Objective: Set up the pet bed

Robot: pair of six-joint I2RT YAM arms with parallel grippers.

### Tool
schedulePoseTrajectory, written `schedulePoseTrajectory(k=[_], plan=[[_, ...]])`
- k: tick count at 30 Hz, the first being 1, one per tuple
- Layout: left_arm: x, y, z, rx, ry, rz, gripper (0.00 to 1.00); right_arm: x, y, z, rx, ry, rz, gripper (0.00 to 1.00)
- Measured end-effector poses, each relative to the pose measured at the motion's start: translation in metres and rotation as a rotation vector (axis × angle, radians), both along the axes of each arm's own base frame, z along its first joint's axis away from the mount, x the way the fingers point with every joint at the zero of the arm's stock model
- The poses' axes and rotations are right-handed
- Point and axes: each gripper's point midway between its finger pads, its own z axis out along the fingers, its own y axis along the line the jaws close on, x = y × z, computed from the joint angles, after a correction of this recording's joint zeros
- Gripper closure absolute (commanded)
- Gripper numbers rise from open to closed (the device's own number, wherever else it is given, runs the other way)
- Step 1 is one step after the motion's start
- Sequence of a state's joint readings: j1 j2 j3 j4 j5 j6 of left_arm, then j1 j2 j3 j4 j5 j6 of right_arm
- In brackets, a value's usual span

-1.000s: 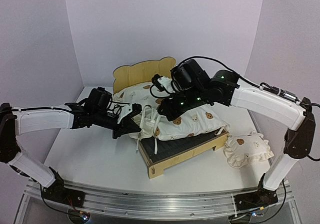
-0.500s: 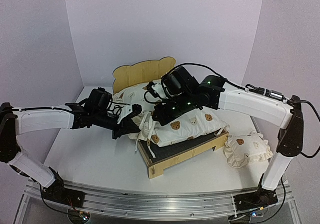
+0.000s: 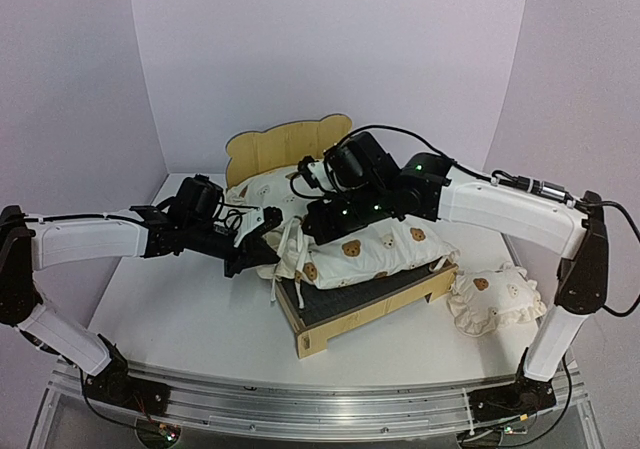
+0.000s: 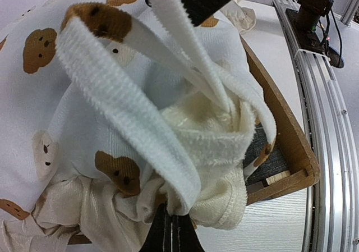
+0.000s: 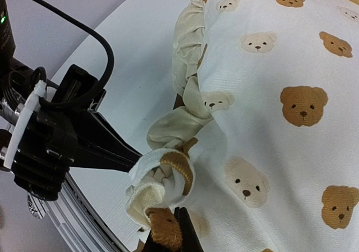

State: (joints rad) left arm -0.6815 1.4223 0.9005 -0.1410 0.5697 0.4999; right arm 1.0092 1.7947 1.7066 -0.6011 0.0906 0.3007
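Top external view has the left claw [image 3: 256, 235] clamped on the bunched near-left corner of the bear-print cushion [image 3: 375, 251], with the ties [image 3: 284, 269] hanging just below its tips. From the right wrist camera, the right claw [image 5: 176, 218] is pinched shut on one of the same cushion's ties, just right of the left claw's tips. The pet bed [image 3: 335, 331] sits on the table [image 3: 170, 309], under the right claw and just right of the left claw, its headboard [image 3: 285, 141] beyond both. A ruffled pillow [image 3: 495, 301] lies well right of the right claw.
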Motion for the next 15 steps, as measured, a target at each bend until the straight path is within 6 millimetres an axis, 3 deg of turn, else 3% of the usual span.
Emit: schedulePoseTrajectory(k=[9,15], plan=[[0.001,0.001,-0.001,0.003,-0.001,0.006,1.00,-0.007,-0.015,-0.022,0.030,0.036,-0.062,1.00],[-0.001,0.003,-0.007,0.013,0.010,0.005,1.00,-0.013,-0.028,-0.057,-0.008,0.096,-0.109,1.00]])
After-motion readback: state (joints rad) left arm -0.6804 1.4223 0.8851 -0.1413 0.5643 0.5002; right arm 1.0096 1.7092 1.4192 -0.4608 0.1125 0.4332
